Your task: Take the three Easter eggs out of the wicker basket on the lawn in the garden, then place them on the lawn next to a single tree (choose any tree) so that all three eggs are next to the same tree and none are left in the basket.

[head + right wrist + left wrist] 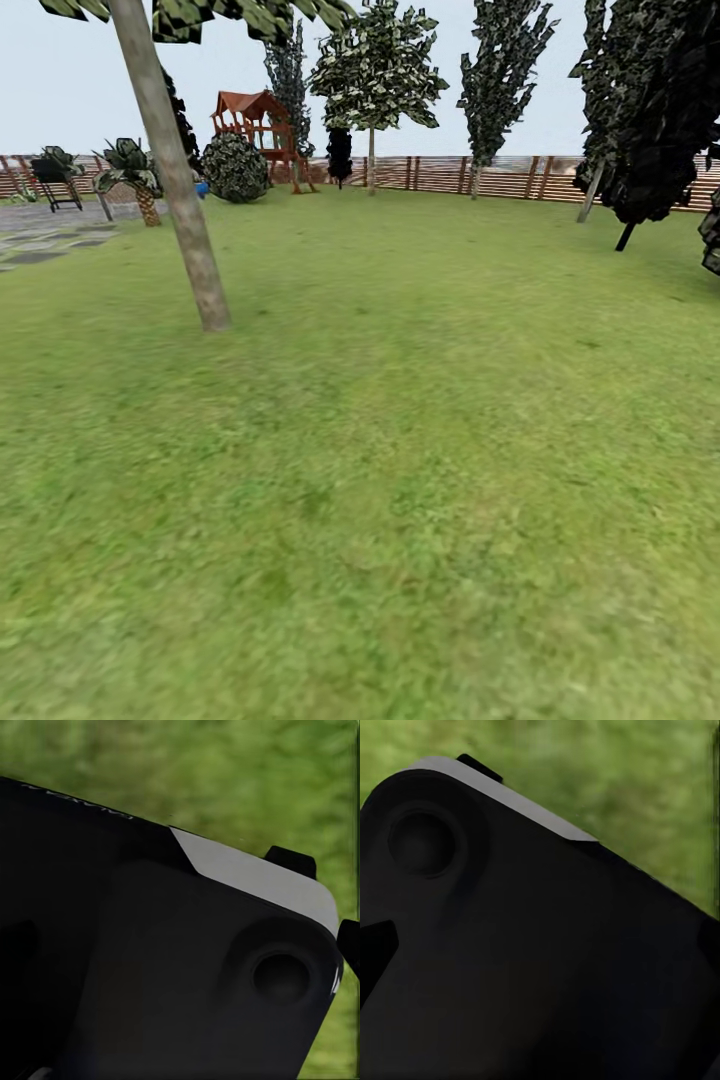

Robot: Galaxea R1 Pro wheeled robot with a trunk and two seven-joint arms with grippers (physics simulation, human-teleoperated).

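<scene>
The lawn (400, 450) stretches to a slatted fence (450, 172); a pale-trunked tree (175, 180) leans near left, a wooden play tower (255, 125) behind. Dark robot housing (540, 967) blocks both wrist views, so either claw's state cannot be told

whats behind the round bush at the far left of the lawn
Behind the round bush stands the wooden play tower, with the slatted fence running along the back. The bush covers the tower's lower left part, so what stands there cannot be seen.
</scene>
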